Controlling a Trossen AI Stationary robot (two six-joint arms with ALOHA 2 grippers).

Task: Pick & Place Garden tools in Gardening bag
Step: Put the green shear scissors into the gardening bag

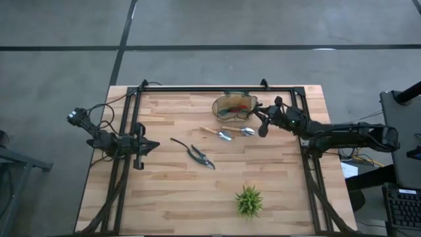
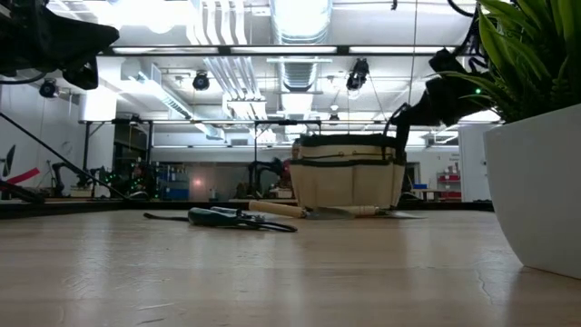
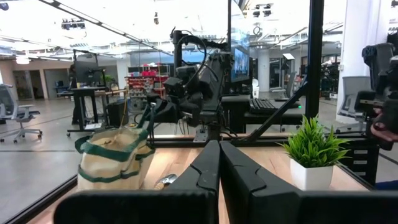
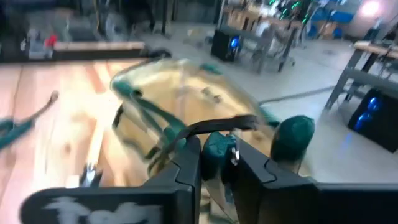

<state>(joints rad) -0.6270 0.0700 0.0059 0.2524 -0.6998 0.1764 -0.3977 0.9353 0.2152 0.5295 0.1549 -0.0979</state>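
— Tan fabric, green trim: where does the gardening bag [image 1: 234, 105] stand?

— At one o'clock from the table's [image 1: 164, 197] middle, upright, close to the far edge; something red shows inside it.

— And your claws?

— My right claw [image 1: 263, 122] hangs just beside the bag, at its four o'clock; my wrist view is a blur of green there, so I cannot tell whether it grips anything. My left claw [image 1: 148, 146] waits at nine o'clock, pressed closed on nothing.

— Which tools lie out?

— The wooden-handled trowel [image 1: 216, 133] and the small silvery tool [image 1: 247, 131] lie side by side at the bag's six o'clock; the pruning shears [image 1: 197, 155] lie near the middle; the spiky green plant [image 1: 249, 201] stands at five o'clock.
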